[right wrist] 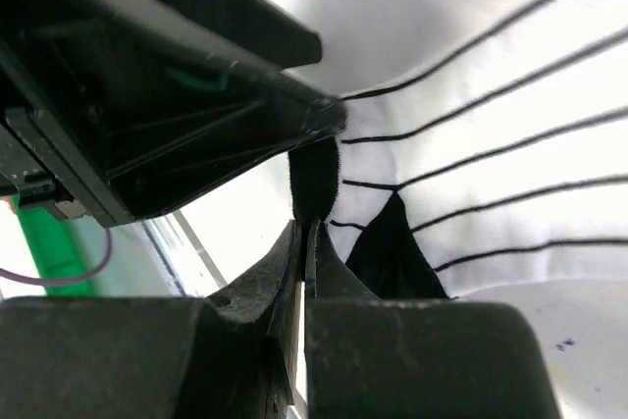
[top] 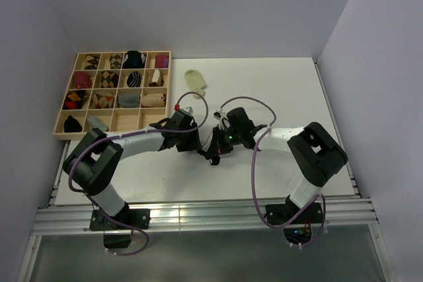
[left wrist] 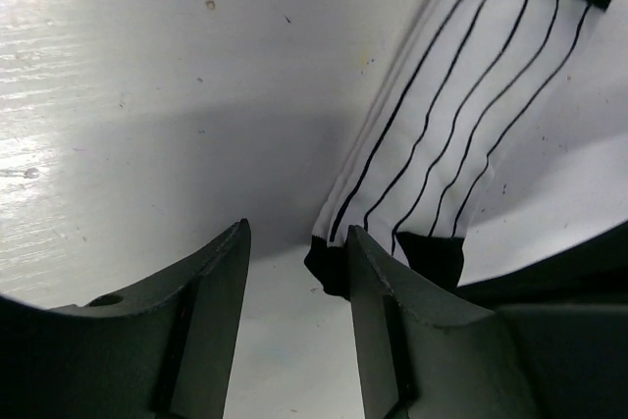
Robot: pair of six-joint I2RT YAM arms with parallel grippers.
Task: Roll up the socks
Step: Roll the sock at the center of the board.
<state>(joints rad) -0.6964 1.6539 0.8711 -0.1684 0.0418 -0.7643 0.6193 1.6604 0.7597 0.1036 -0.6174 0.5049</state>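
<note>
The white sock with thin black stripes [left wrist: 461, 115] lies on the white table, a black end [left wrist: 332, 267] beside my left gripper's right finger. My left gripper [left wrist: 299, 233] is open, with bare table between its fingers. My right gripper [right wrist: 306, 233] is shut on a black edge [right wrist: 314, 179] of the striped sock [right wrist: 510, 144], next to the left gripper's body [right wrist: 147, 95]. In the top view both grippers [top: 198, 138] [top: 215, 153] meet at mid-table and hide this sock. The pale yellow-green sock [top: 195, 80] lies flat at the far middle, away from both grippers.
A wooden compartment tray [top: 58, 118] with several rolled socks stands at the far left. Purple cables [top: 254, 156] loop over both arms. White walls close in the table on three sides.
</note>
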